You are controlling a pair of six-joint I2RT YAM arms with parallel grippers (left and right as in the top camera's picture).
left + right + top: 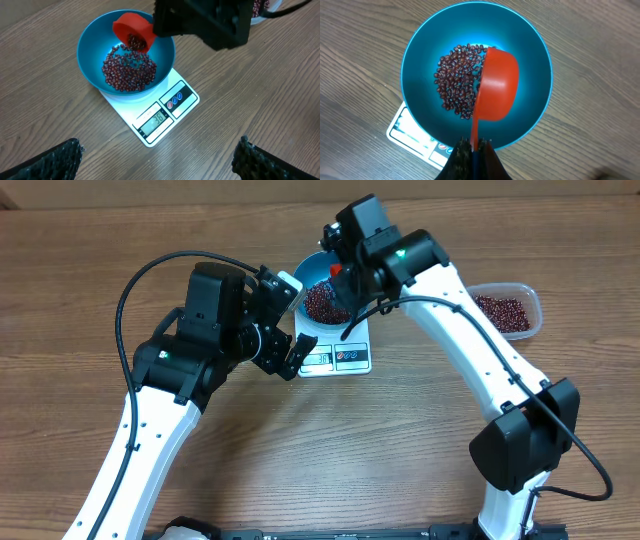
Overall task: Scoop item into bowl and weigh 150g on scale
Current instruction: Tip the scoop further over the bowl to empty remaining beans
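The blue bowl (316, 272) (90, 55) (530, 55) stands on the white scale (338, 358) (160, 120) (402, 132) and holds a loose heap of dark red-brown beans (127, 72) (457, 80) (320, 302). My right gripper (474, 148) (345, 278) is shut on the handle of a red scoop (496, 85) (132, 31), which is tipped sideways over the bowl with beans at its mouth. My left gripper (157, 155) (292, 330) hangs open over bare table just left of the scale, holding nothing.
A clear plastic tub (510, 312) with more beans sits to the right of the scale, behind the right arm. The scale's display (154, 120) is lit. Wooden table surface lies all around.
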